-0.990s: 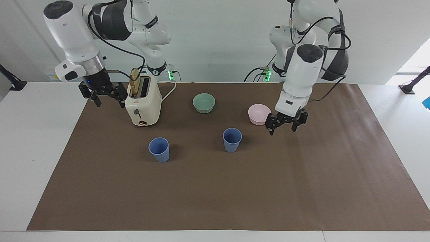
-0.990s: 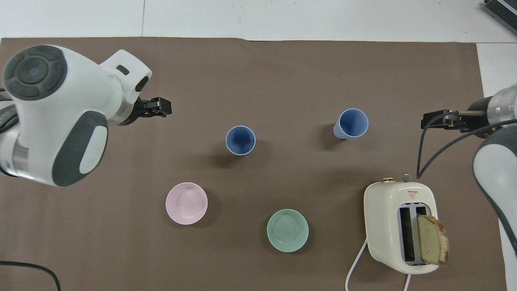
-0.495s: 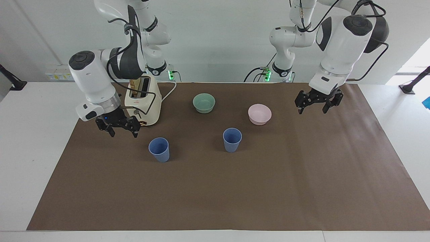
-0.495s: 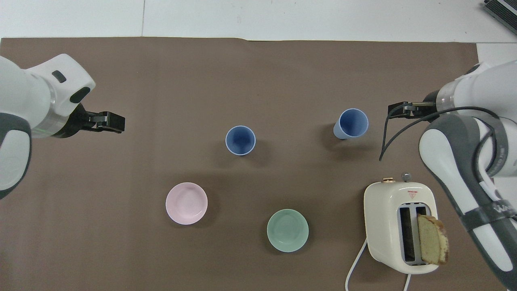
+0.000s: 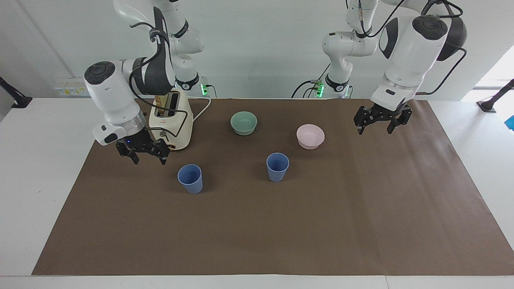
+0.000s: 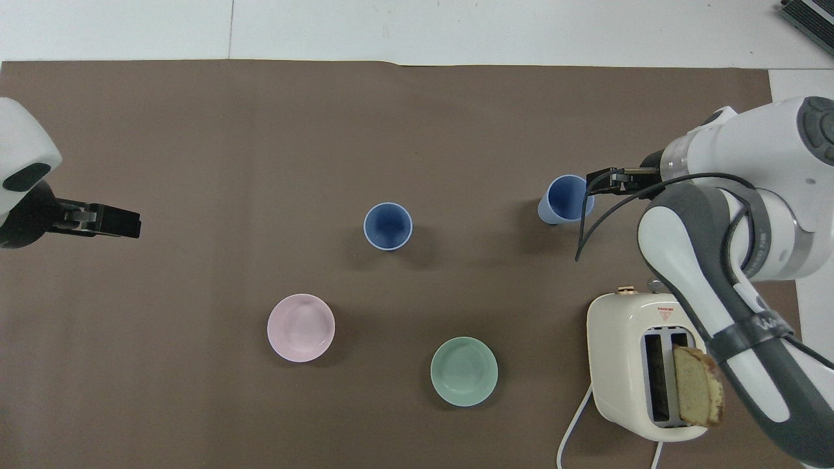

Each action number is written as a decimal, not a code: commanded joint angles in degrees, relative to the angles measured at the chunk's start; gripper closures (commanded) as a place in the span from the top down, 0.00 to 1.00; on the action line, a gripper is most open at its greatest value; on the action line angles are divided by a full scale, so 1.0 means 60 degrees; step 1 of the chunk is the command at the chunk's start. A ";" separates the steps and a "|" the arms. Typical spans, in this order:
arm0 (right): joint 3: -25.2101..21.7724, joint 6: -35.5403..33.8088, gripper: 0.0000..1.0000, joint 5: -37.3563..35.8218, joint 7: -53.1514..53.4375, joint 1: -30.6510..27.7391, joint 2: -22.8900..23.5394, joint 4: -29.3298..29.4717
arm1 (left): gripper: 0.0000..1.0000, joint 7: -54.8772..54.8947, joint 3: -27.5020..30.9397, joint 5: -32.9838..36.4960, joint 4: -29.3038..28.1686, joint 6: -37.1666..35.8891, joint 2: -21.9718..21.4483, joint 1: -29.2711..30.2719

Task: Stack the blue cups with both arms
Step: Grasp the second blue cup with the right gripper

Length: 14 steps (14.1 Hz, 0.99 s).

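Facing view: the right gripper [image 5: 142,151] sits at centre left of the frame, well above the brown mat [image 5: 257,241], just in front of the toaster [image 5: 172,124] and up-left of the nearer blue cup [image 5: 190,178]. Its fingers stand apart and hold nothing. The left gripper [image 5: 382,117] hangs at upper right of the frame, over the mat well clear of the pink bowl [image 5: 310,136], fingers likewise apart and empty.

Both blue cups stand upright and separate in the middle of the frame; the second blue cup [image 5: 277,166] lies down-left of the pink bowl. The green bowl [image 5: 243,122] sits above centre. Neither cup is touched. In the overhead view the right gripper [image 6: 609,181] covers the rim of the cup at centre right [image 6: 565,199], but the facing view shows it still short of it.

Change noted: one second ago the right gripper was high beside the toaster's top, and the left gripper was lower and well clear of the pink bowl. The right has since dropped toward its cup; the left has drawn up and outward. Over the last half second both have shifted only slightly.

Judgement: the approach to the first cup is under way; no grasp made, stacking not begun.
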 commanded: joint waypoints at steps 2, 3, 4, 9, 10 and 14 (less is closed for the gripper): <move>0.0026 0.0293 1.00 0.0068 -0.0076 -0.0129 0.0271 -0.0042 | 1.00 -0.0153 -0.0053 -0.0355 0.0093 -0.0105 -0.0001 0.0145; 0.0026 0.0308 1.00 0.0067 -0.0076 -0.0114 0.0373 -0.0028 | 1.00 -0.0198 -0.0023 -0.0341 0.0180 -0.0192 -0.0001 0.0174; 0.0040 0.0396 1.00 0.0067 -0.0076 -0.0100 0.0446 -0.0028 | 1.00 -0.0169 -0.0023 -0.0283 0.0428 -0.0425 -0.0015 0.0189; 0.0041 0.0938 1.00 0.0067 -0.0076 -0.0056 0.0901 -0.0042 | 1.00 -0.0096 0.0152 -0.0194 0.1207 -0.1832 -0.0015 0.0204; 0.0041 0.0938 1.00 0.0067 -0.0076 -0.0056 0.1032 -0.0042 | 1.00 -0.0096 0.0254 -0.0194 0.1207 -0.2022 -0.0030 0.0204; 0.0055 0.0982 0.99 0.0067 -0.0061 0.0091 0.1150 -0.0042 | 1.00 -0.0052 0.0241 -0.0224 0.1149 -0.2141 -0.0322 0.0189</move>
